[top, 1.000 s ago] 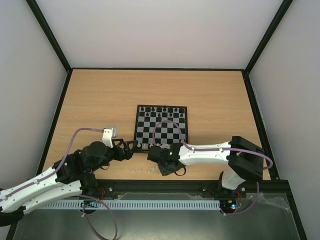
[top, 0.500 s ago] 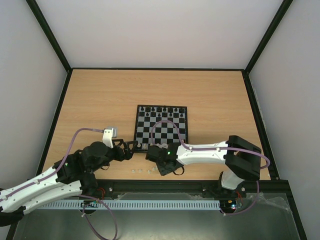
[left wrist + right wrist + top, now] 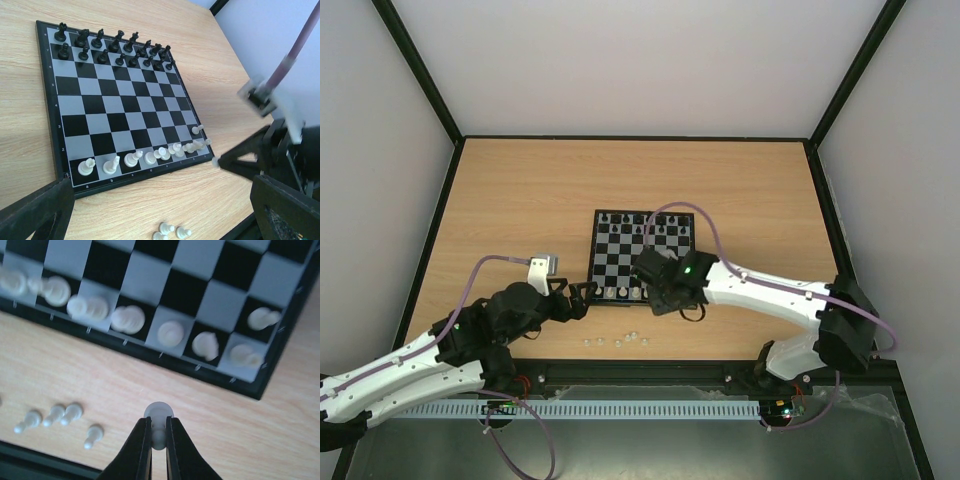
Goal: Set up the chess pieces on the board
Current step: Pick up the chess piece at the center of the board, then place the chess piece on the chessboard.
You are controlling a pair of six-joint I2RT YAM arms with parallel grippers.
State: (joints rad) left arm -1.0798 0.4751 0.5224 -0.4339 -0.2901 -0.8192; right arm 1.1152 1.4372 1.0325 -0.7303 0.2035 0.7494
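The board (image 3: 620, 262) lies mid-table, black pieces along its far rows. White chess pieces (image 3: 132, 158) fill its near row (image 3: 171, 333), and one pawn (image 3: 196, 129) stands on the second row at the right (image 3: 264, 317). My right gripper (image 3: 159, 436) is shut on a white pawn (image 3: 159, 415), held above the wood just off the board's near edge (image 3: 215, 161). In the top view the right gripper (image 3: 667, 303) sits at that edge. My left gripper (image 3: 578, 298) is open beside the board's near left corner, with nothing between its fingers (image 3: 35, 210).
Several loose white pawns (image 3: 618, 341) lie on the wood between the board and the table's near edge (image 3: 170, 231), left of the held pawn (image 3: 55, 415). The black rail (image 3: 640, 372) runs along the near edge. Black pieces (image 3: 115, 47) stand in the far two rows.
My right gripper shut on a pawn among the loose ones and carried it up and right, to the board's near edge. The left arm has not moved.
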